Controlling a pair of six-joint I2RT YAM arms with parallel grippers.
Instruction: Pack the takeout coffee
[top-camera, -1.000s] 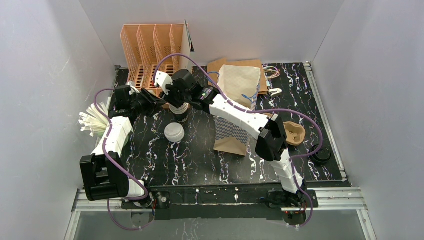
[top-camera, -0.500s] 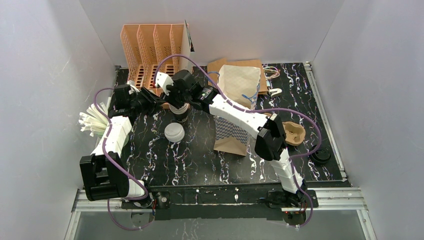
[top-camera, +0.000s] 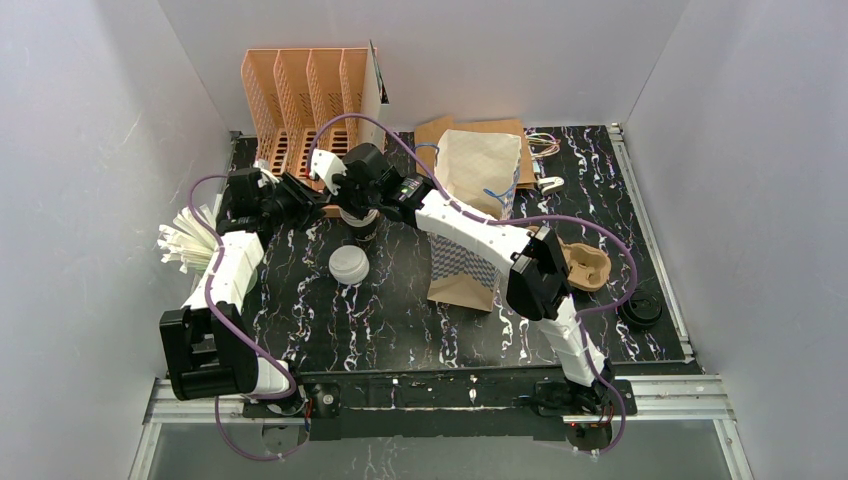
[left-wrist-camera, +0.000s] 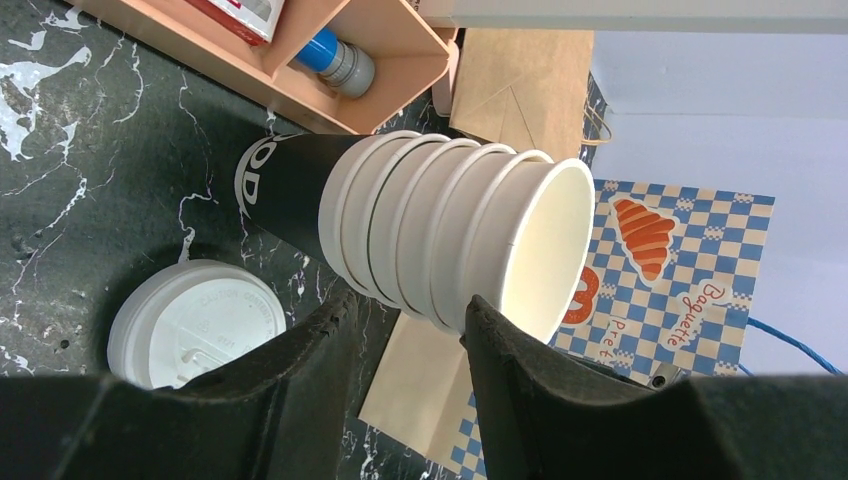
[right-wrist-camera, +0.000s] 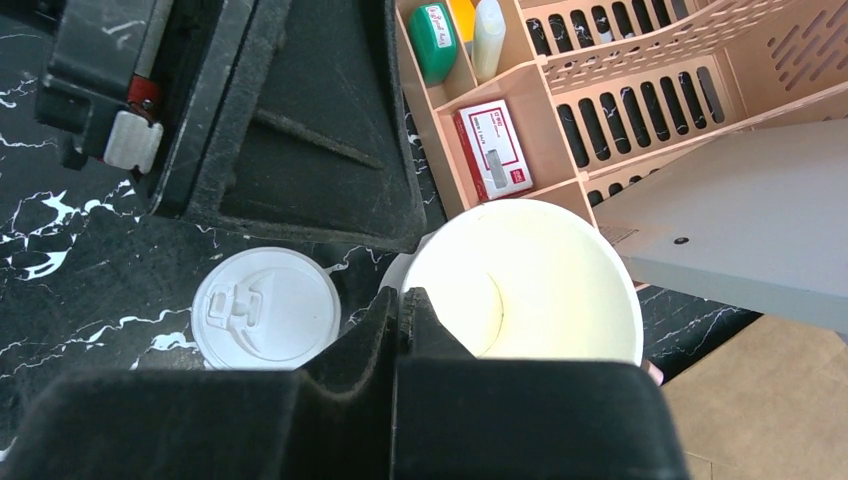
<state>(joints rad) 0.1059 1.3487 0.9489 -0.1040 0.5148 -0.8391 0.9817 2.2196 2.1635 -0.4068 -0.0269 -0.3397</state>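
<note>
A stack of nested white paper cups (left-wrist-camera: 450, 240) stands in a black cup (left-wrist-camera: 285, 185) at the back left of the table, next to a white lid (top-camera: 349, 264) lying flat. My right gripper (right-wrist-camera: 405, 300) reaches down from above, shut on the rim of the top cup (right-wrist-camera: 540, 280), one finger inside and one outside. My left gripper (left-wrist-camera: 410, 310) comes in from the left and is open, its fingertips (left-wrist-camera: 485, 320) against the side of the stack's rims. The brown pulp tray (top-camera: 585, 265) lies at the right, partly behind the right arm.
A peach desk organizer (top-camera: 310, 110) stands just behind the stack. A brown and blue-checked paper bag (top-camera: 470, 220) lies right of it. White straws (top-camera: 188, 242) stick out at the left edge. A black lid (top-camera: 641, 310) lies at the right.
My right gripper has shut on the top cup's rim and moved slightly down. The left gripper and the stack stay about where they were.
</note>
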